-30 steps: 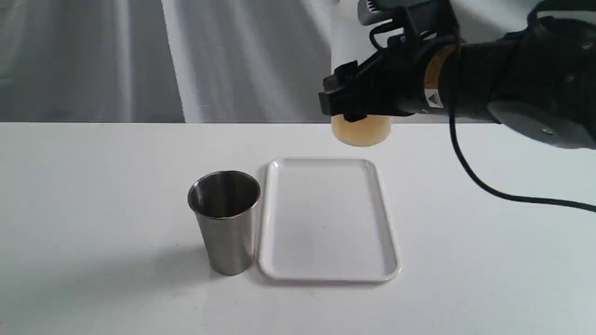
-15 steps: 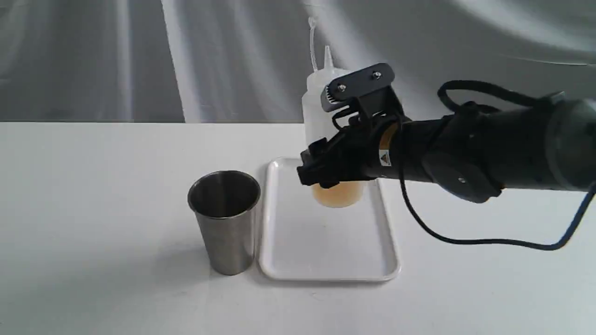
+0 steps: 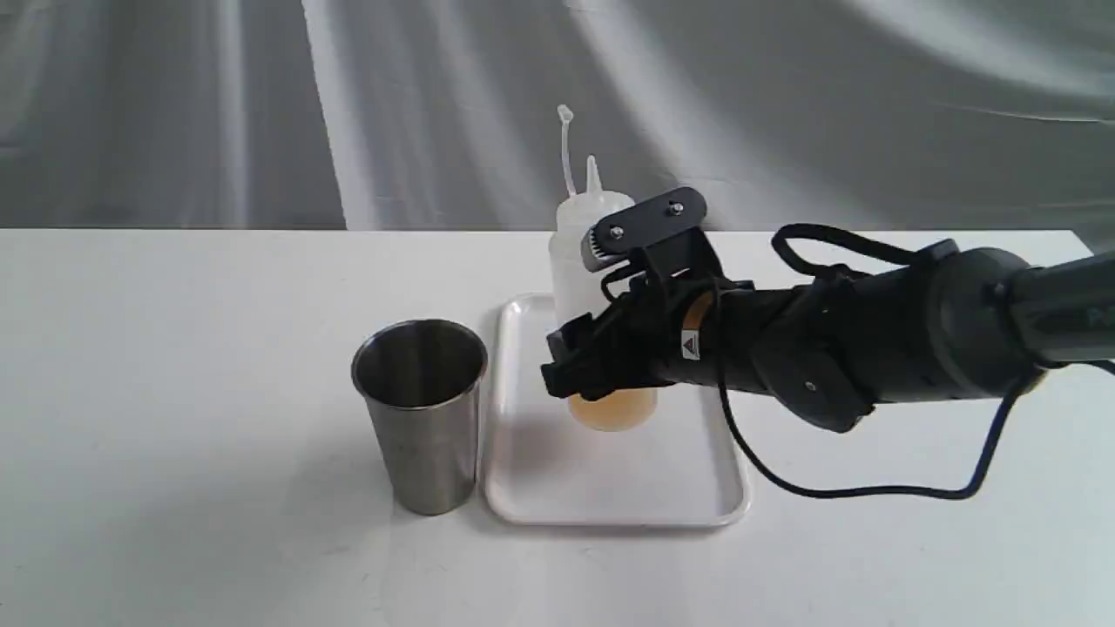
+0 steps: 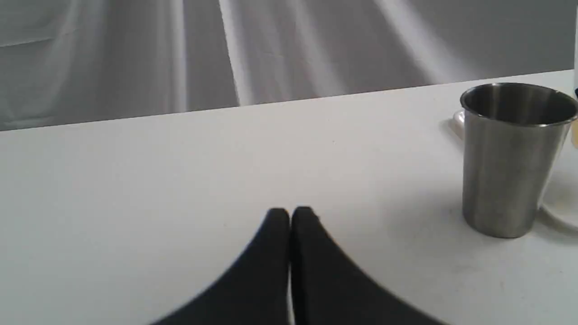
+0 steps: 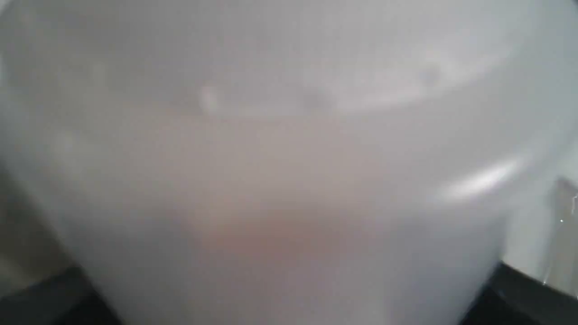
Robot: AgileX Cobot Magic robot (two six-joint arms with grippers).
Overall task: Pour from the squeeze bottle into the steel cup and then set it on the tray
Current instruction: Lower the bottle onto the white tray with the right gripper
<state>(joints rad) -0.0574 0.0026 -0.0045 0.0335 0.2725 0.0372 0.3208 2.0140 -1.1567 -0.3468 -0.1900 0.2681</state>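
right gripper (image 3: 575,312) is clamped on the squeeze bottle (image 3: 577,261) at mid-body. the bottle is upright, nozzle up, with amber liquid in its lower part. its base sits at the far half of the tray (image 3: 610,498); contact with the tray floor cannot be confirmed. the steel cup (image 3: 422,409) stands upright on the table (image 3: 174,366), just left of the tray. left gripper (image 4: 290,216) is closed and empty, well above the table.

soft, even light is seen. in the exterior view a faint shadow is thrown leftward on the white table (image 3: 174,348) by the brushed stainless-steel cup (image 3: 424,418). the right wrist view is filled by a blurred translucent whitish plastic squeeze bottle (image 5: 289,158).
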